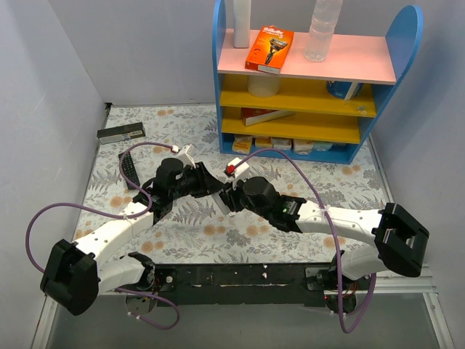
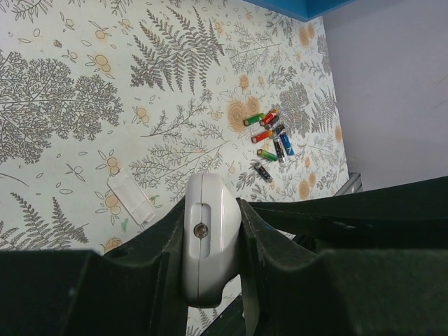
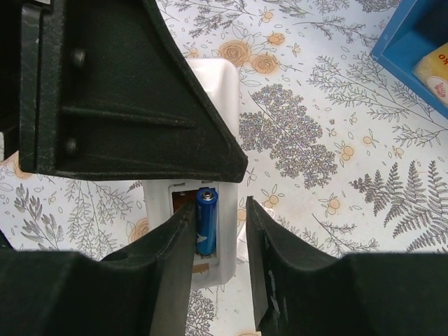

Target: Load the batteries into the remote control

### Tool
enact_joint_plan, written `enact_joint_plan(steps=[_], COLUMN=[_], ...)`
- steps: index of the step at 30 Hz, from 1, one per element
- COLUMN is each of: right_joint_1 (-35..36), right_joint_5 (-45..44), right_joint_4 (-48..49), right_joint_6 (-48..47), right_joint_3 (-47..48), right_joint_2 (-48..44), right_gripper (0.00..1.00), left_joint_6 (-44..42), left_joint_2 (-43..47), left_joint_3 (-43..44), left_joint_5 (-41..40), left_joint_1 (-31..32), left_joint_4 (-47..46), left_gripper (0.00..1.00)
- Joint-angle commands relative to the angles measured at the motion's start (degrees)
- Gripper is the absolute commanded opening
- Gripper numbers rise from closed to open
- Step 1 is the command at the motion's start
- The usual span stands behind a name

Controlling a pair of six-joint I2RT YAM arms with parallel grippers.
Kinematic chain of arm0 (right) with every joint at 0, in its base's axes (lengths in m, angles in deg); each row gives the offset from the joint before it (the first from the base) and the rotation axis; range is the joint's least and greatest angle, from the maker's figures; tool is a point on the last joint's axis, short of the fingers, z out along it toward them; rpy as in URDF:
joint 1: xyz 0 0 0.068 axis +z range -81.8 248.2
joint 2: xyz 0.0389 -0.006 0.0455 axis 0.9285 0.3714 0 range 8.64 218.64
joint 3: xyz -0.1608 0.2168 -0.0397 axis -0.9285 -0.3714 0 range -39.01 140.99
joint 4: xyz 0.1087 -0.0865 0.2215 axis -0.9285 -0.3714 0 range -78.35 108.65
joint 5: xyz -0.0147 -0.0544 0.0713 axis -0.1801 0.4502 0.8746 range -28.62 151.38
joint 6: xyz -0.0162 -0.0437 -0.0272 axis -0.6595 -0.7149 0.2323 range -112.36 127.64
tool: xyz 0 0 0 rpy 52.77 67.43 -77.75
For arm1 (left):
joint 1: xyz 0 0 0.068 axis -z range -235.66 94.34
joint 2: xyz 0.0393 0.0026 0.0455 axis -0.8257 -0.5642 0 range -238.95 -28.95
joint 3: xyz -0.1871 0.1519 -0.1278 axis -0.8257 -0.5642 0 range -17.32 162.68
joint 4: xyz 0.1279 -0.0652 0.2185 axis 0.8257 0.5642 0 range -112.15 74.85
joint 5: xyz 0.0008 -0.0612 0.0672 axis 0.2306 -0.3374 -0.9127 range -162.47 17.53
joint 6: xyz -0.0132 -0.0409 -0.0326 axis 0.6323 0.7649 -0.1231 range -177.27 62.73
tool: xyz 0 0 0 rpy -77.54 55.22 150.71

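Note:
My left gripper is shut on the white remote control and holds it above the table. In the right wrist view the remote shows its open battery compartment, with a blue battery lying in it. My right gripper is open right over that compartment; its left finger is against the blue battery and its right finger stands apart. Several loose batteries in red, green, blue and black lie together on the table. The white back cover lies flat by itself. In the top view both grippers meet mid-table.
A blue shelf unit with boxes and bottles stands at the back. A black remote and a long dark flat box lie at the back left. Grey walls close in both sides.

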Motion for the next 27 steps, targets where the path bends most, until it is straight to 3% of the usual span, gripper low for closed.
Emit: enact_joint_plan(steps=[1,11,27], right_joint_1=[-0.6,-0.51,-0.6], right_joint_5=[-0.65,2.51,4.8], right_joint_4=[-3.27,-4.68,-6.62], right_joint_6=[-1.73,-1.12,-0.94], right_joint_3=[0.63,1.24,2.21], right_joint_2=[-1.13,-2.45,-4.64], right_gripper=[0.41,0.49,0.53], left_joint_6=[0.46,0.46,0.37], left_joint_2=[1.04,-0.37,-0.72], left_joint_3=[3.39,4.18,4.36], left_joint_5=[2.89,1.93,1.75], left_joint_1=[0.48,0.48,0.39], left_joint_4=[-1.11,1.52,2.76], left_gripper=[0.0,0.0,0.0])
